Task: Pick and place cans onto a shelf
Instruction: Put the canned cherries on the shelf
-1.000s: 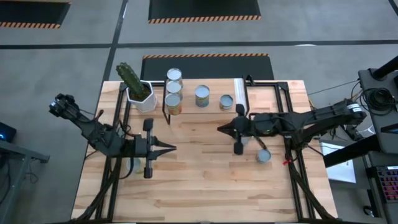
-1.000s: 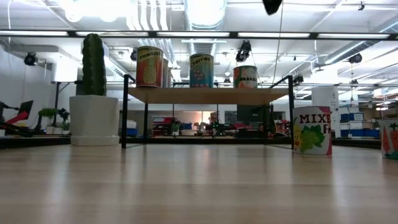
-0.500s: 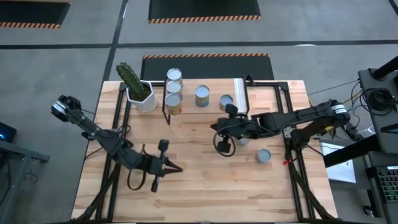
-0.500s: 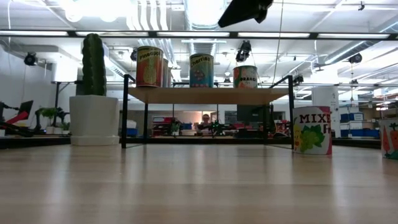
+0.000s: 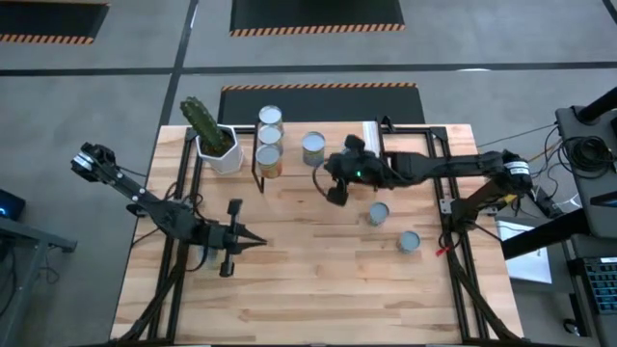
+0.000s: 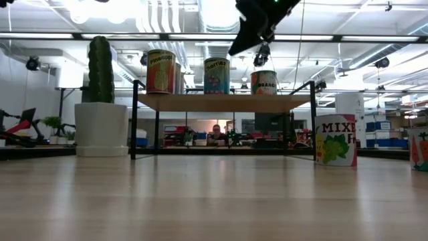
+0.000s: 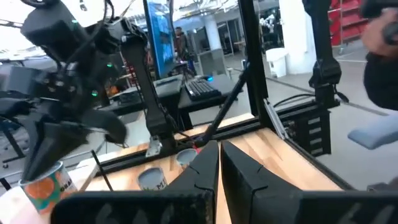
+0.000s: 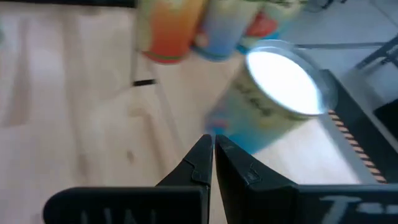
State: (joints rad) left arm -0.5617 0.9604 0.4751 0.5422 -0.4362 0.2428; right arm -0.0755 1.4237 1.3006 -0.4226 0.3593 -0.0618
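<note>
Both sets of fingers are clenched, empty. The right gripper (image 5: 331,192), at upper centre near the shelf (image 5: 318,164), could topple the cans (image 5: 313,147) standing there.

Changes since a second ago, for your record:
- Right gripper (image 5: 318,177): you swung it away from the two loose cans toward the shelf (image 5: 371,145); it arrived closed, just beside the blue-labelled can (image 5: 313,147).
- Left gripper (image 5: 262,241): you dipped it toward the table's near edge, then brought it back near its starting place, closed and empty.
</note>
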